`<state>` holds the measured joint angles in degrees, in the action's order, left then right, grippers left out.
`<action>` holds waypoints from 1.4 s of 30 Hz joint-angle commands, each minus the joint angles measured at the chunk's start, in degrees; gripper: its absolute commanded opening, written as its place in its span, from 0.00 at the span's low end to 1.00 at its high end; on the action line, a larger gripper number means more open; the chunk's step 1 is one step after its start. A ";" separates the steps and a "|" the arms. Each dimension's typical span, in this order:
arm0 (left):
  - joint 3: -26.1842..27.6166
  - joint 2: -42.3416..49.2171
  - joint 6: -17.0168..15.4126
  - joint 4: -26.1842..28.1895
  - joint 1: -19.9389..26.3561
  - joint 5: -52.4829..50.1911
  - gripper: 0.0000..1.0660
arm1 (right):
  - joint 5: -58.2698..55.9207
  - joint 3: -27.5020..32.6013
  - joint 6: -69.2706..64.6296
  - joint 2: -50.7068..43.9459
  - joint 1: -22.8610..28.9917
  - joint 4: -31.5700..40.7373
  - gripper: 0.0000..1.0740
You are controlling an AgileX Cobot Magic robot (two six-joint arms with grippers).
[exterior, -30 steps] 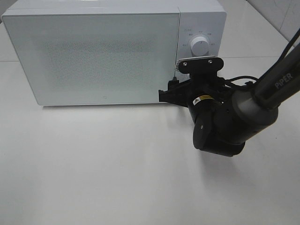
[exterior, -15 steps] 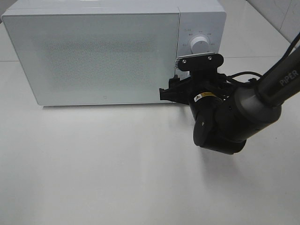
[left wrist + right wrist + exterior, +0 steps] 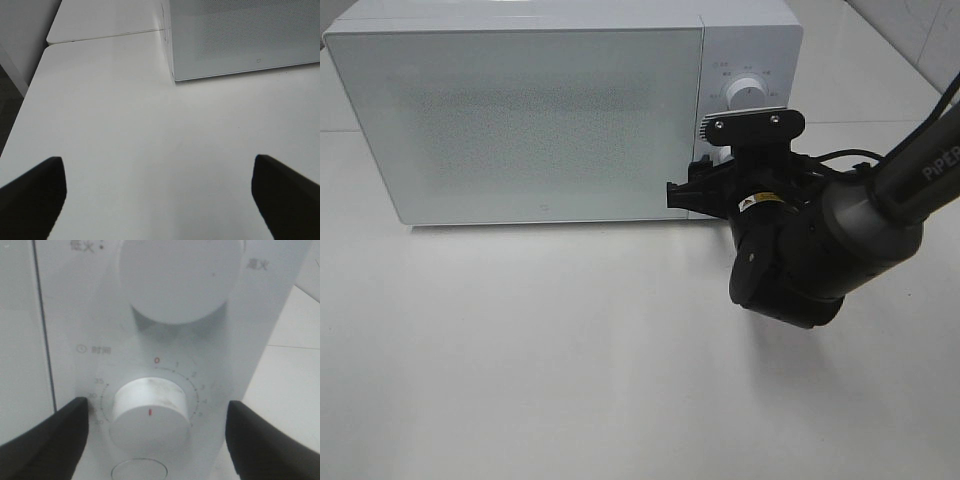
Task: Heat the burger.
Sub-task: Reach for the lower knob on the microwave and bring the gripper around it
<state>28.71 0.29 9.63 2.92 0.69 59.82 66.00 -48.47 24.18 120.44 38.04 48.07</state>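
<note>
Right tool [image 3: 157,407], spread wide and empty, flanks the timer dial [image 3: 150,415] of the microwave [image 3: 520,120].

You have bright, even overhead light that nearly merges the white table [image 3: 520,350] with the microwave [image 3: 520,120], only faint shadows beneath the microwave and right arm [image 3: 800,270], and the right gripper [image 3: 155,440] shows dark, blurred fingers up close.

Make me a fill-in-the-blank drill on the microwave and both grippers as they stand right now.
The microwave has its door ___.
The right gripper faces the numbered knob, its jaws ___ on either side of it.
The left gripper hovers over the table, holding ___.
Missing words: closed; open; nothing.
</note>
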 commanded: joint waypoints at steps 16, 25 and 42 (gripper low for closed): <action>-0.06 1.09 -0.17 0.29 0.29 -0.11 0.87 | 7.39 -4.18 5.79 -1.09 1.49 3.09 0.65; -0.06 1.09 -0.17 0.29 0.29 -0.11 0.87 | 6.82 -4.18 5.73 -1.09 1.60 3.09 0.65; -0.06 1.09 -0.17 0.29 0.29 -0.11 0.87 | 1.72 -4.18 0.00 -1.09 1.43 3.84 0.01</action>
<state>28.71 0.29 9.63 2.92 0.69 59.82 66.69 -51.17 26.99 120.03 40.57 53.57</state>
